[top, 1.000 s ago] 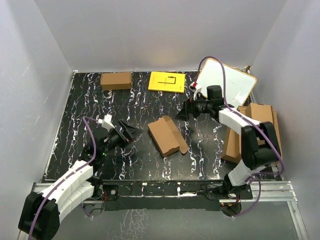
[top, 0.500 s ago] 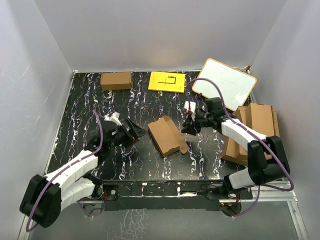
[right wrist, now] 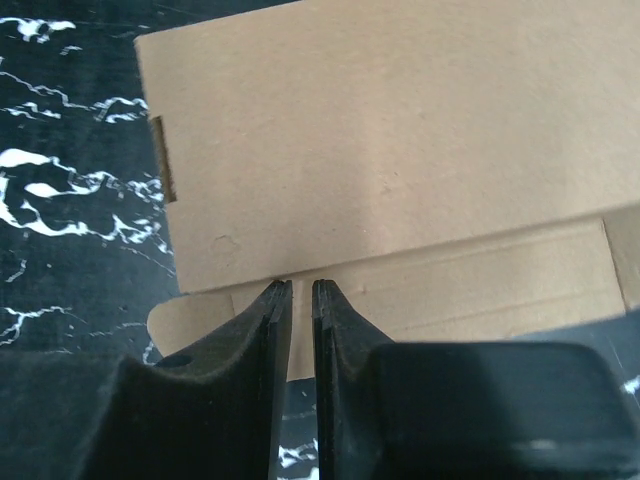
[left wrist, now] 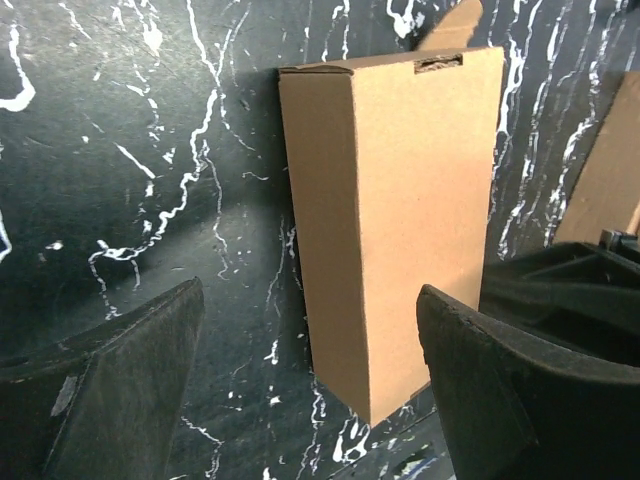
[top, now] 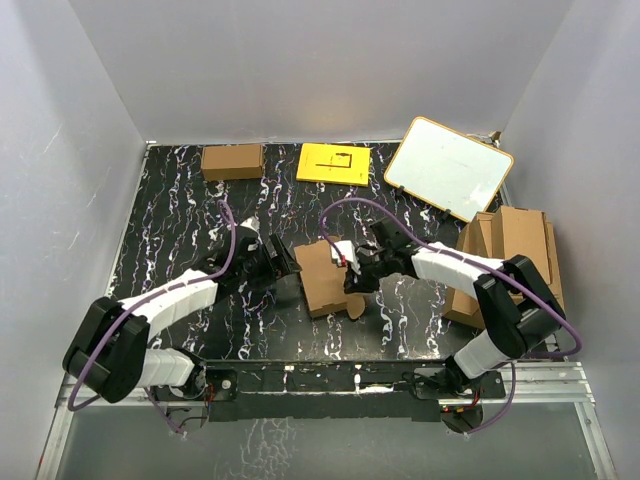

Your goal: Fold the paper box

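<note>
The paper box (top: pixel 322 279) lies mid-table, brown and oblong, with a flap spread out on its right side. In the left wrist view the box (left wrist: pixel 400 200) stands just beyond my left gripper (left wrist: pixel 310 300), whose jaws are open wide and reach around its near corner without touching. From above, that left gripper (top: pixel 283 262) sits at the box's left edge. My right gripper (top: pixel 350 272) hovers at the box's right edge. In the right wrist view its tips (right wrist: pixel 302 285) are nearly together, a thin slit apart, right over the flap (right wrist: pixel 450 290) where it meets the box top (right wrist: pixel 380 150); nothing is pinched.
A smaller brown carton (top: pixel 232 161) and a yellow sheet (top: pixel 333 164) lie at the back. A whiteboard (top: pixel 449 168) leans at the back right. A pile of larger cardboard sheets (top: pixel 510 255) fills the right side. White walls enclose the table.
My right arm swung from beside the whiteboard down and left to the box's right edge, and its jaws closed. My left gripper came down at the box's left edge, still open.
</note>
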Robot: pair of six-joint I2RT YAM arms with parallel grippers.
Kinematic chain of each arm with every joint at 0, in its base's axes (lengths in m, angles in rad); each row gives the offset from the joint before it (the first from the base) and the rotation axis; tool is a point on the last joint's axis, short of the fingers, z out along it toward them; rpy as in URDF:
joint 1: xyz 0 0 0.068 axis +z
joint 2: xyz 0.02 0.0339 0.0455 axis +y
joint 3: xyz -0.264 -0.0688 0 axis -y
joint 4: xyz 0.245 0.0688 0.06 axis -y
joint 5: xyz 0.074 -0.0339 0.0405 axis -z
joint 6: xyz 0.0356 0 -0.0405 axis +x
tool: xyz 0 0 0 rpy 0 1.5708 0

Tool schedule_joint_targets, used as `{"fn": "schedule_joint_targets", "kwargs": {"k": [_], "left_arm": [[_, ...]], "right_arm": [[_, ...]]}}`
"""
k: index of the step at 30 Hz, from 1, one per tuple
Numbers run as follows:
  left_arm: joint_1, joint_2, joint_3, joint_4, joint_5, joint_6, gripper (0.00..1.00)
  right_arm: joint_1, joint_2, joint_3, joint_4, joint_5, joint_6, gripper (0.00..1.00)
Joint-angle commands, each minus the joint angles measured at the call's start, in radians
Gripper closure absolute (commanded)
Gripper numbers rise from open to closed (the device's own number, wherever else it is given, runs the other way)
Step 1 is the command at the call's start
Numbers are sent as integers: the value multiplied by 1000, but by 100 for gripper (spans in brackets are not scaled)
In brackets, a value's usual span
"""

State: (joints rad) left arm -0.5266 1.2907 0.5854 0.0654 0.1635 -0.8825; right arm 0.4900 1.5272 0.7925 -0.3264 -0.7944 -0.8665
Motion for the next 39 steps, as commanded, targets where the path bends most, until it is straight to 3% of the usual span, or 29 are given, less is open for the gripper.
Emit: {"fn": "schedule_joint_targets", "kwargs": {"k": [1, 6, 11, 18, 22, 24, 27, 32, 39], "left_arm": [[-5, -43, 54, -67, -59, 76, 16], [-6, -125, 29, -66, -85, 107, 15], [-5, -257, -5, -66, -88, 149, 15], [-3, -365, -50, -15, -45, 127, 16], [-4, -308, -40, 24, -31, 127, 16], [-4, -242, -4, 7, -20, 146, 16], [-4, -127, 49, -25, -1, 183, 15], [-12, -6, 88, -39, 57, 205, 13], [-15, 46, 65, 1, 80, 177, 14]], "right_arm": [[87, 1, 24, 52, -30, -30, 80], [176, 26, 40, 85, -57, 8, 73], [166, 12, 65, 55, -85, 17, 68], [-40, -58, 52, 76, -184, 60, 68], [-66, -45, 19, 119, -164, 67, 73], [-46, -13, 17, 151, -176, 124, 81], [-21, 50, 37, 192, -184, 236, 86], [14, 120, 76, 216, -130, 376, 87], [21, 152, 64, 295, -130, 506, 90]]}}
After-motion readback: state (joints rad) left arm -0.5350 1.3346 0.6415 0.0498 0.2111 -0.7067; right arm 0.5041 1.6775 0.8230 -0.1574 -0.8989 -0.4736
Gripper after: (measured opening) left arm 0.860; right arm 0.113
